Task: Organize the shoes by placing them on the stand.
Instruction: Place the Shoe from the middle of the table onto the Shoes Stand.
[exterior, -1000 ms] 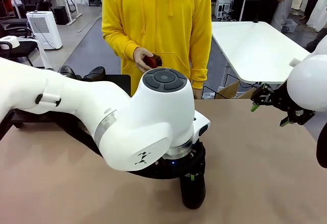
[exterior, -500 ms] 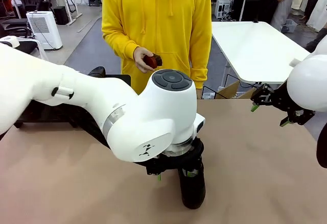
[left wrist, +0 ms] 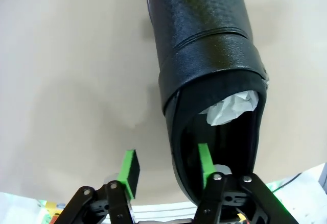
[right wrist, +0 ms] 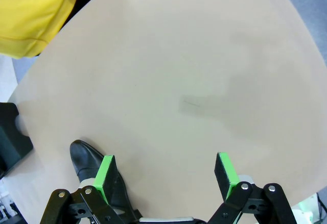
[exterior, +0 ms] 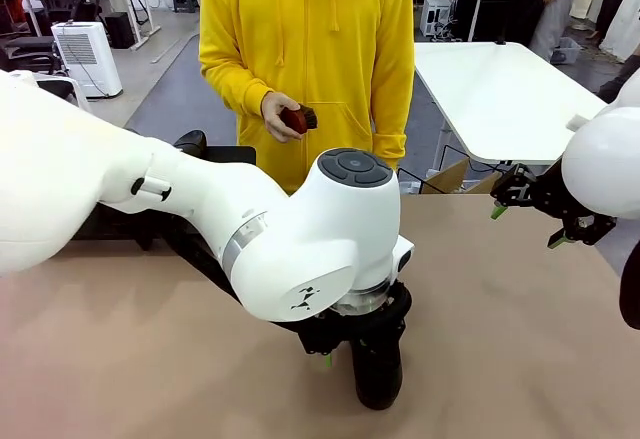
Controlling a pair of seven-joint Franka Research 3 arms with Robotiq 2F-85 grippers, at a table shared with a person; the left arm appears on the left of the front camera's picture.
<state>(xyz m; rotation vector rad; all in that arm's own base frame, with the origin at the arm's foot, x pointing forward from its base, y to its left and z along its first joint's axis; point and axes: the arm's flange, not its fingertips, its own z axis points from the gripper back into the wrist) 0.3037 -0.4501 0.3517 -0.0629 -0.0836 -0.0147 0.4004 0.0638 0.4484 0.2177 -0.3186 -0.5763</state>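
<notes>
One glossy black shoe (exterior: 378, 371) stands on the brown table near the front edge, with white paper (left wrist: 232, 106) inside it. My left gripper (exterior: 345, 351) is down over its opening. In the left wrist view one green pad (left wrist: 204, 162) is inside the shoe (left wrist: 204, 45) and the other pad (left wrist: 130, 167) is outside, so they straddle its side wall with a gap left. My right gripper (exterior: 528, 221) hovers open at the right, apart from the shoe (right wrist: 82, 157). Another shoe (exterior: 188, 142) rests on the black stand (exterior: 232, 155) behind my left arm.
A person in a yellow hoodie (exterior: 310, 49) stands at the far side holding a small red-handled brush (exterior: 296, 117). A white table (exterior: 500, 94) stands at the back right. Bare brown tabletop (exterior: 500, 339) lies between my two grippers.
My left arm has lowered a little and its jaws have narrowed around the shoe's side wall. The right arm has not moved.
</notes>
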